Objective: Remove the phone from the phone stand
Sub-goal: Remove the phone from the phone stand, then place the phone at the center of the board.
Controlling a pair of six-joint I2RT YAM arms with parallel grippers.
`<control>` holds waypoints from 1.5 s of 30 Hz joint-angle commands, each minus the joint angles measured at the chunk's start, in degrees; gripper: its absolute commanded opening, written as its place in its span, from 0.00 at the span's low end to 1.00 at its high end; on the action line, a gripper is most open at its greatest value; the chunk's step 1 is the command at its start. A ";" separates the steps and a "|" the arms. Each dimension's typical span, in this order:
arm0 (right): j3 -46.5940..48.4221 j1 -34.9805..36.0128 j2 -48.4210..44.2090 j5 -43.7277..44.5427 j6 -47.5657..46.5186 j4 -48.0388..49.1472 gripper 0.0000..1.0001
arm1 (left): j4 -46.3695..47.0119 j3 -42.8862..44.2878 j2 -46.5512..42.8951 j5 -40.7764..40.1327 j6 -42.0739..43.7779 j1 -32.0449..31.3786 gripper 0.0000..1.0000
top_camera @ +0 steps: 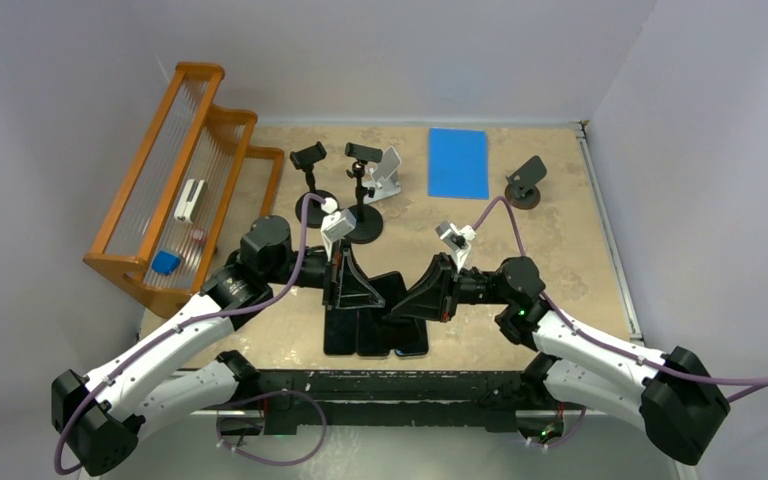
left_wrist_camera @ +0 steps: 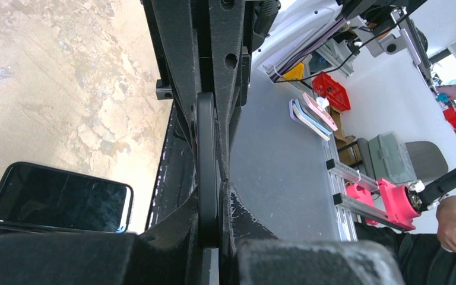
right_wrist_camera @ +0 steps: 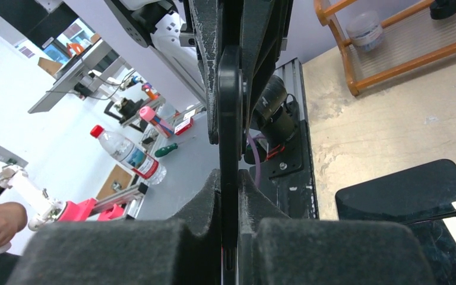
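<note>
The phone (right_wrist_camera: 230,107) is held edge-on above the near edge of the counter (top_camera: 560,250), gripped at opposite ends by both arms. The left claw (left_wrist_camera: 208,202) is clamped on one end of it, with the thin black edge seen pinched between the padded fingers (left_wrist_camera: 240,208). The right claw (right_wrist_camera: 230,190) is closed on the other end in the same way, so that the two claws are brought nose to nose in the middle of the top view. The phone is carried clear of the counter surface.

Directly beneath the claws, other phones (top_camera: 341,335) are laid flat, side by side, screens up. The phone stands (top_camera: 363,190) are grouped at the far side of the counter, well apart from the held phone, and one more stand (top_camera: 525,183) is set to the far right. A blue mat (top_camera: 458,162) is laid between them. A wooden rack (top_camera: 185,190) is placed along the left edge.
</note>
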 commanded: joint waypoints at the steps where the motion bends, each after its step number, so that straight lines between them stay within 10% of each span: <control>1: 1.29 0.14 -1.23 0.01 -0.31 2.30 0.00 | 4.69 0.64 -0.72 1.65 0.15 0.06 0.00; 14: 2.49 0.16 -7.13 6.76 -2.99 -3.96 0.00 | -3.21 2.13 -4.49 -6.32 2.32 0.04 0.56; 21: 5.79 0.16 -12.15 26.12 -3.08 -21.68 0.00 | -10.63 4.50 -9.77 -21.35 2.82 0.06 0.75; 27: 8.44 0.12 -12.13 43.00 -3.10 -37.21 0.00 | -19.98 7.93 -9.59 -36.88 -5.90 0.05 0.77; 45: 3.24 -8.19 -8.02 48.20 -5.23 -45.67 0.00 | -21.37 9.50 -1.46 -34.49 -4.22 0.14 0.75</control>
